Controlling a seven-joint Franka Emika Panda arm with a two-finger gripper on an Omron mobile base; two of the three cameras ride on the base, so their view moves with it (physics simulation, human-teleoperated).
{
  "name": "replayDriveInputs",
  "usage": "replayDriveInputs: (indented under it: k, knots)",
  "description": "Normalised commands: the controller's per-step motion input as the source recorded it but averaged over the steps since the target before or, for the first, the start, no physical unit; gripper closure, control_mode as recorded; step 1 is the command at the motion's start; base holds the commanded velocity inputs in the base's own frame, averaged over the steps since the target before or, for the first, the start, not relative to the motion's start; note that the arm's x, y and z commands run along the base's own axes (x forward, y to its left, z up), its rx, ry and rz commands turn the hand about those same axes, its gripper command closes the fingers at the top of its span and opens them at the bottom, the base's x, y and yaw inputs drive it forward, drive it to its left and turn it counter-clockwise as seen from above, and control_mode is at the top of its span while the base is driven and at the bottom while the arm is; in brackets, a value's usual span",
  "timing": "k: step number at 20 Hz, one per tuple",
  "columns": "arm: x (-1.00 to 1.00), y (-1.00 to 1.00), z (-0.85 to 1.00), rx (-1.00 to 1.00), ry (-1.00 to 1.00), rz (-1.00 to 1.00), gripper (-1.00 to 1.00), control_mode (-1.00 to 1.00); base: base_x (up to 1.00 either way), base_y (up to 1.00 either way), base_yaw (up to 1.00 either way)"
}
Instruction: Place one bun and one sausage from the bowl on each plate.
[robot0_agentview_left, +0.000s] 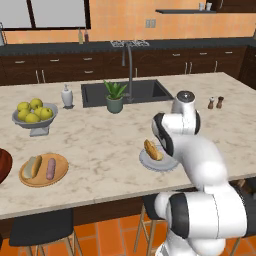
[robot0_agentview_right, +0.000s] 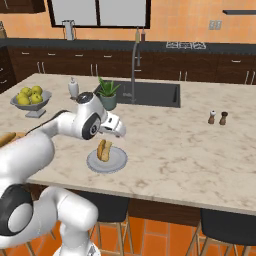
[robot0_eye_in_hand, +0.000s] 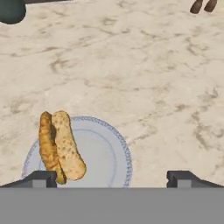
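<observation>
Marble island counter: gripper above grey plate, fingers wide apart, holding nothing. Split bun on it; orange plate has bun + sausage. Bowl at far left. Rec: lift straight up, don't clip the bun.

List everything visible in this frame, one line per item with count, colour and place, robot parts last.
pale grey plate: 1, grey, near counter edge, below the hand
bun: 1, split open, tan and golden-brown, on the pale grey plate
orange-tan plate: 1, wooden-looking, left on counter, holding a bun and a sausage
bowl: 1, dark reddish-brown, at left edge, mostly cut off
fruit bowl: 1, grey, with yellow-green fruit
potted plant: 1, green, beside sink
sink: 1, dark, with faucet
soap dispenser: 1, white, left of sink
shakers: 2, brown, right on counter
end effector: 1, dark fingertips, open, above the pale grey plate
</observation>
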Motion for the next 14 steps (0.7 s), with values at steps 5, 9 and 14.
replayDriveInputs:
  k: [5,9,14]
  knots:
    - [-1.00,0.59,0.11,0.00,0.03,0.18,-1.00,-1.00,0.00,0.00,0.00]
    - [-0.53,-0.10,0.02,0.13,0.00,0.33,-1.00,-1.00,0.00,0.00,0.00]
    - [-0.12,-0.04,0.00,0.04,0.00,0.06,-1.00,-1.00,0.00,0.00,0.00]
